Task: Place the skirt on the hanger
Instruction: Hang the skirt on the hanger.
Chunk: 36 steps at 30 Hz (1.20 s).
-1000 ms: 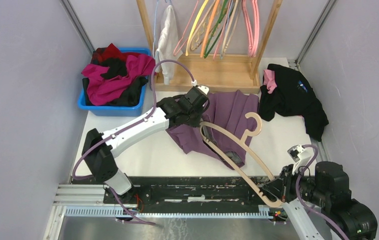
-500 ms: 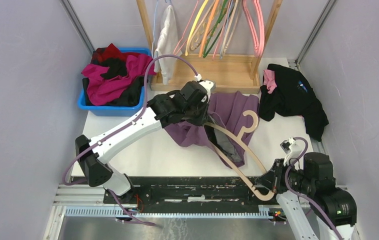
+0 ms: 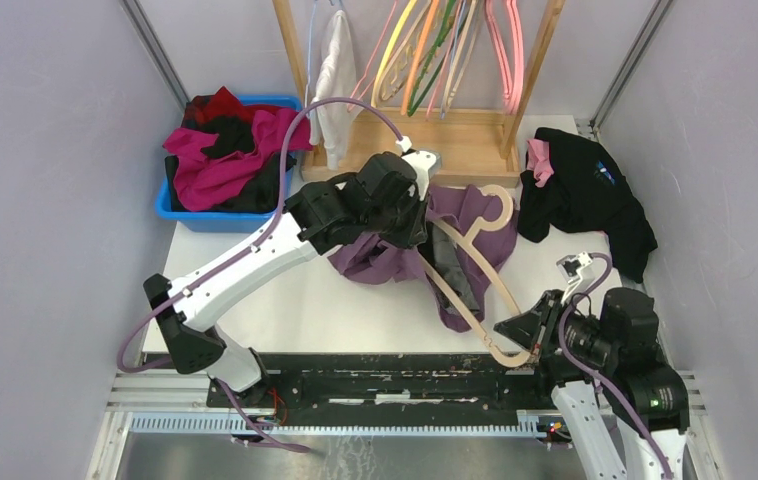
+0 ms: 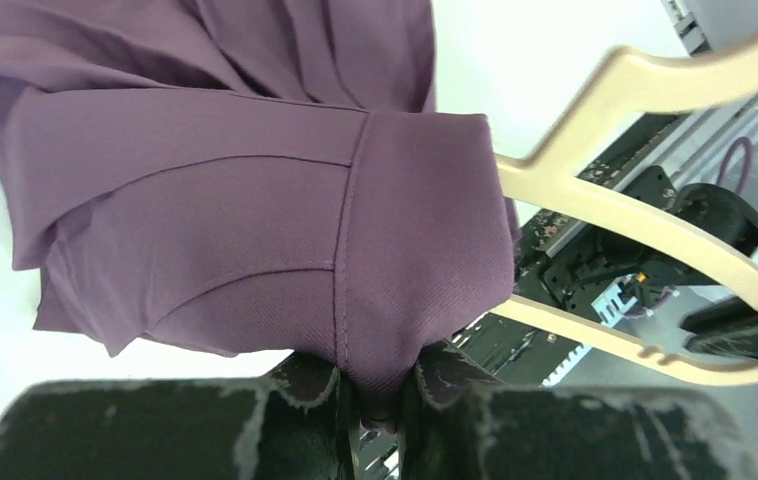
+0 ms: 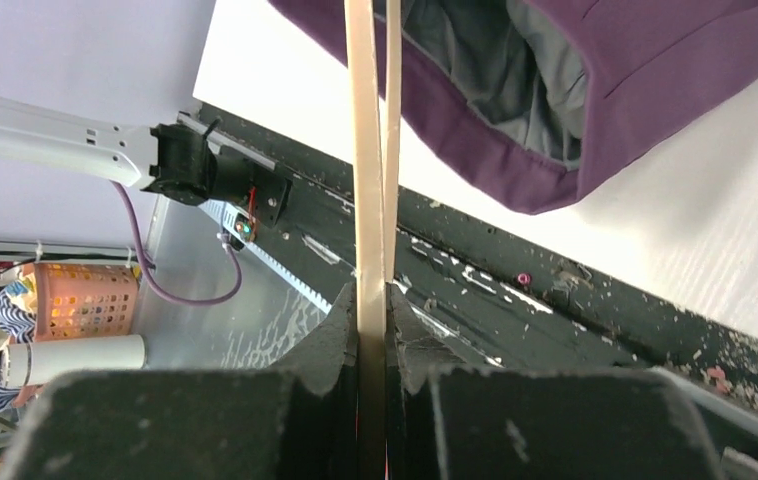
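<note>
The purple skirt (image 4: 255,220) lay bunched up in the middle of the white tabletop (image 3: 275,300), in front of the wooden rack (image 3: 435,150). One edge of it was lifted up. The left jaws were nearly shut and pinched a fold of the skirt's thick top band, so the cloth hung over them. The right jaws were closed almost all the way on one end of the tan hanger (image 5: 360,150), down near the front edge of the tabletop. The hanger reached from there up across the skirt, and its hook pointed toward the rack. From the right wrist view you could see into the skirt's open end, with its grey inside showing, and the hanger ran up toward that opening. It looked like the job was at the step of getting the skirt onto the hanger, and it was only partly done. I could not tell how far the hanger had gone inside the cloth. The next move would most likely need the left arm to hold the band open and pull it along the hanger's arm. The right arm would need to hold the hanger steady so it did not twist or slip out.
</note>
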Each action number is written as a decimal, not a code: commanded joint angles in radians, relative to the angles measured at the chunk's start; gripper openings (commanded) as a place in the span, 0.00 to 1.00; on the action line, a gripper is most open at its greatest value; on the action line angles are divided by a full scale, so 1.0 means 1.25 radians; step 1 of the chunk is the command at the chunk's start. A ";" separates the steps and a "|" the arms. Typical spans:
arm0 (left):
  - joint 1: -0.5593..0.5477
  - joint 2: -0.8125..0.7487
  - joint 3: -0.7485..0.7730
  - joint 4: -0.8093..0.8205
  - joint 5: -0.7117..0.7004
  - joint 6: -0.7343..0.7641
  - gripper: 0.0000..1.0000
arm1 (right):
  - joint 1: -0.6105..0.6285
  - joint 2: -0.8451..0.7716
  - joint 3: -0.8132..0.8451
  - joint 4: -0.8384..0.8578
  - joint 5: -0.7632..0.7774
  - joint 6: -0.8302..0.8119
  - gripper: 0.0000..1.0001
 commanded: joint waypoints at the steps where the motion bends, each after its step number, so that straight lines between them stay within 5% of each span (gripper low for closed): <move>1: -0.041 -0.012 0.104 0.022 0.030 0.020 0.09 | -0.006 0.022 -0.013 0.222 -0.026 0.030 0.01; 18: -0.089 0.014 0.152 0.024 0.018 0.001 0.11 | 0.008 0.142 -0.163 0.706 -0.016 0.090 0.01; 31: -0.112 -0.037 0.044 0.082 0.058 -0.042 0.21 | 0.207 0.046 -0.325 0.954 0.105 0.048 0.01; 36: -0.122 -0.060 0.011 0.114 0.098 -0.066 0.25 | 0.221 0.046 -0.405 1.166 0.117 0.111 0.01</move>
